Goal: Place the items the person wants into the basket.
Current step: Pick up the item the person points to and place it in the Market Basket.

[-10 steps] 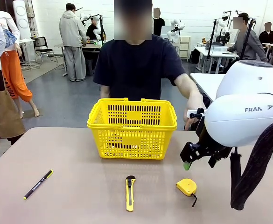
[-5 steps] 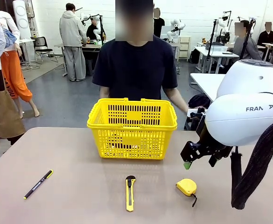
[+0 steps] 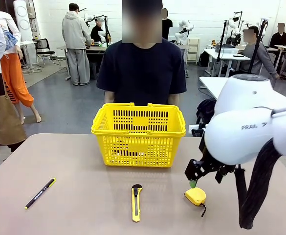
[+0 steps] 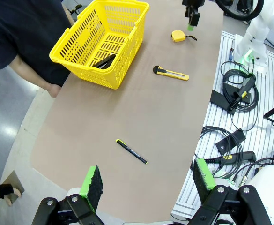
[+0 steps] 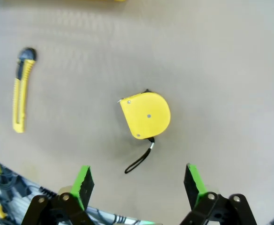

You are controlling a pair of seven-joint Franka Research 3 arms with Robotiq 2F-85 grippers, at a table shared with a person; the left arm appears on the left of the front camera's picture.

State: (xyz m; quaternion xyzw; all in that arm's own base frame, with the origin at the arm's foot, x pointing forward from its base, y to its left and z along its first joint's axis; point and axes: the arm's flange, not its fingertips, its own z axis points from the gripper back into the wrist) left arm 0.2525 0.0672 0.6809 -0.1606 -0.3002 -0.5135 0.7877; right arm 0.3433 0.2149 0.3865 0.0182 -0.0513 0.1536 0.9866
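Right gripper [image 3: 193, 182] hangs open above the tape measure [image 3: 195, 196]

Bring your fingers straight down so the yellow body sits between the pads, not the black strap [image 5: 139, 161]; close only when both sides are level. The left gripper [image 4: 146, 183] waits open too, and the basket [image 3: 139, 134] stands near, at the person's [image 3: 142, 68] side

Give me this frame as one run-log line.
right gripper: open, above tape measure, no contact | left gripper: open, off table | basket: dark item inside | person: behind basket
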